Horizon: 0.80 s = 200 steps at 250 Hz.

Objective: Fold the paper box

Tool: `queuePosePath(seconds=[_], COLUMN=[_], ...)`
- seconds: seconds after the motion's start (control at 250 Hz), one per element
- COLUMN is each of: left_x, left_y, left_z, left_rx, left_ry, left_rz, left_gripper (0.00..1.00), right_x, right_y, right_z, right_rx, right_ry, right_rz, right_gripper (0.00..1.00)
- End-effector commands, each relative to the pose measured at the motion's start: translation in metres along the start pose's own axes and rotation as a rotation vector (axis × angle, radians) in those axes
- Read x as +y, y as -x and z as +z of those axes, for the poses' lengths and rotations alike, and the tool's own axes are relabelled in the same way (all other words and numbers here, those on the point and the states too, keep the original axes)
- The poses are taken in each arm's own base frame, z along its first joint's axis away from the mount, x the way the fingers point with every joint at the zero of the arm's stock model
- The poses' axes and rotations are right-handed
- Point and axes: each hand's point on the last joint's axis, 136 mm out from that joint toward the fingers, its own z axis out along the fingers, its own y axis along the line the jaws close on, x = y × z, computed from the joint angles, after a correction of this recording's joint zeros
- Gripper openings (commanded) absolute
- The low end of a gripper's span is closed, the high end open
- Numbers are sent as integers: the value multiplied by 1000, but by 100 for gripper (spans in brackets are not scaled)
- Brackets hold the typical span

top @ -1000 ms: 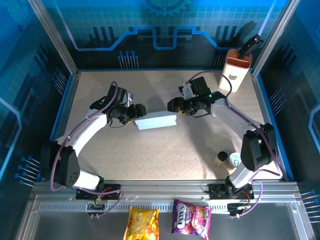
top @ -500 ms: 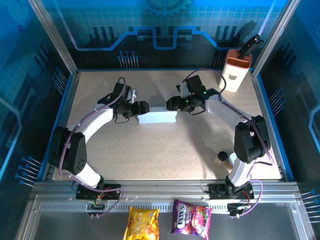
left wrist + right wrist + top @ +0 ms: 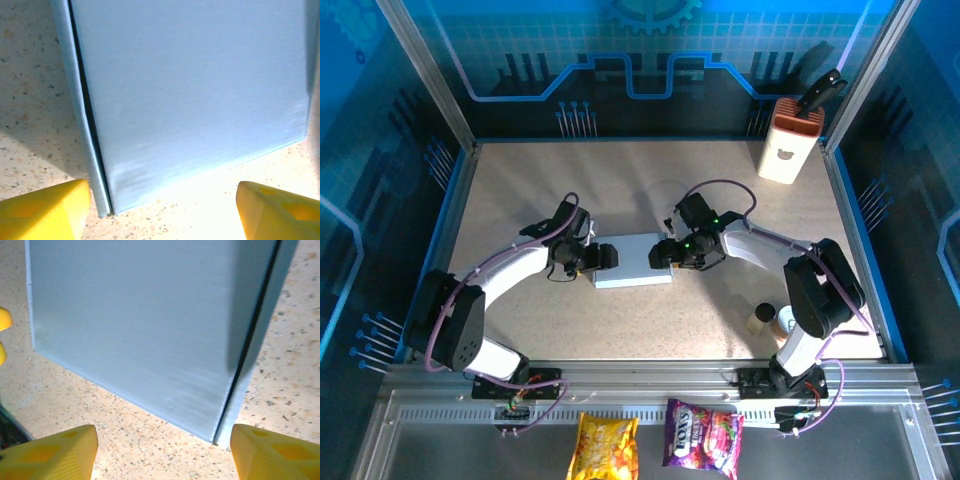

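The left claw (image 3: 606,257) stands wide, its yellow fingertips (image 3: 42,210) spread with nothing pinched between them. Directly ahead of it, just beyond the tips, lies the paper box (image 3: 633,262), flat on the desk (image 3: 620,190). The right claw (image 3: 661,256) is equally wide and empty, and it faces the opposite end of the same box, so the box sits between the two claws. I cannot tell whether either claw touches it.

From each claw's own camera the box reads as a closed, shallow rectangle with a smooth pale top. A thin dark seam runs along one long edge, close beside one fingertip, where an outer wall stands slightly off the lid. By that look the folding is mostly done: the walls are up and the lid is down. What seems left is pressing that loose edge home, or tucking it. With the lid shut, nothing shows of what the box may hold.

Farther out, well beyond the right claw at the desk's far corner, a tall white-and-orange container (image 3: 786,145) holds a dark handle (image 3: 822,92) that pokes out of its top. Behind the right claw, near its arm's base, stand two small cups (image 3: 760,318), too small to tell their contents.
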Motion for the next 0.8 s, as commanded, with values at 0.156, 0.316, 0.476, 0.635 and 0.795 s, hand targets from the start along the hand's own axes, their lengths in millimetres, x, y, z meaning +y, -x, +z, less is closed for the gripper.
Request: queuePosePath(seconds=[0.156, 0.316, 0.476, 0.635, 0.795], left_x=[23, 23, 18, 21, 33], left_y=[6, 11, 14, 19, 38], left_z=[12, 22, 27, 28, 16], left_rx=[20, 34, 38, 28, -20], left_ry=[106, 102, 70, 60, 66], left_rz=[-14, -25, -30, -49, -75], left_gripper=[75, 69, 55, 50, 49], right_x=[-19, -24, -20, -2, 30], right_y=[19, 26, 30, 36, 52], right_z=[8, 19, 25, 29, 39], right_rx=[-7, 16, 14, 7, -13], right_ry=[-54, -49, -17, 23, 88], right_rz=[1, 10, 16, 4, -16], right_gripper=[65, 59, 45, 35, 30])
